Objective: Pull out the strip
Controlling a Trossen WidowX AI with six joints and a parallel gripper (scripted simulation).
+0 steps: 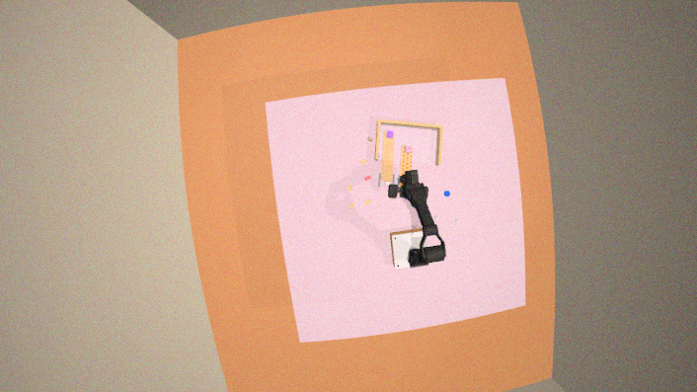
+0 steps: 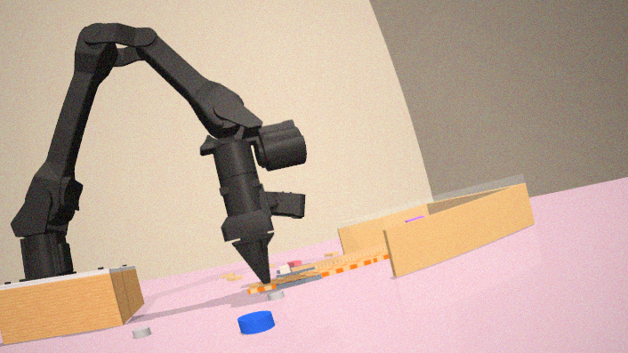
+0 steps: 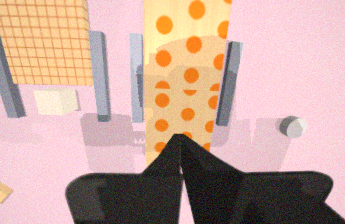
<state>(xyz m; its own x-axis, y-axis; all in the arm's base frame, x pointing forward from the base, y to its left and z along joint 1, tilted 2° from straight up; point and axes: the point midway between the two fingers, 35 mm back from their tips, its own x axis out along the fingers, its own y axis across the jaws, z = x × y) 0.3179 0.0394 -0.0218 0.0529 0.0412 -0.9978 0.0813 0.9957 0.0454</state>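
I have the jaws [image 1: 404, 185] [image 2: 266, 281] pressed together, fingertips pointing down at the near end of the dotted strip [image 1: 406, 161] [image 2: 354, 265] [image 3: 191, 55]; I can't tell whether they touch it. I count two strips: this one and the grid strip [image 1: 388, 156] [image 3: 44, 45], side by side. There are two cubes: the pink cube [image 1: 408, 148] on the dotted strip's far end, and the purple cube [image 1: 389, 134] [image 2: 414, 219] on the grid strip's far end. The pink one seems to bear a mark on top, too small for me to read, so it looks like the labelled one. One three-sided pen [image 1: 410, 123] [image 2: 458, 233] opens toward my arm and contains both cubes and both strips' far parts. Four grey rails [image 3: 136, 75] flank the strips in pairs. On the table [image 1: 462, 284] [image 2: 556, 260] [image 3: 274, 50] I also count one blue disc [image 1: 446, 194] [image 2: 256, 322], one red block [image 1: 367, 178] [image 2: 294, 263], four yellow chips [image 1: 367, 201], and one cream block [image 2: 284, 268] [image 3: 55, 101] just off the grid strip's near end.
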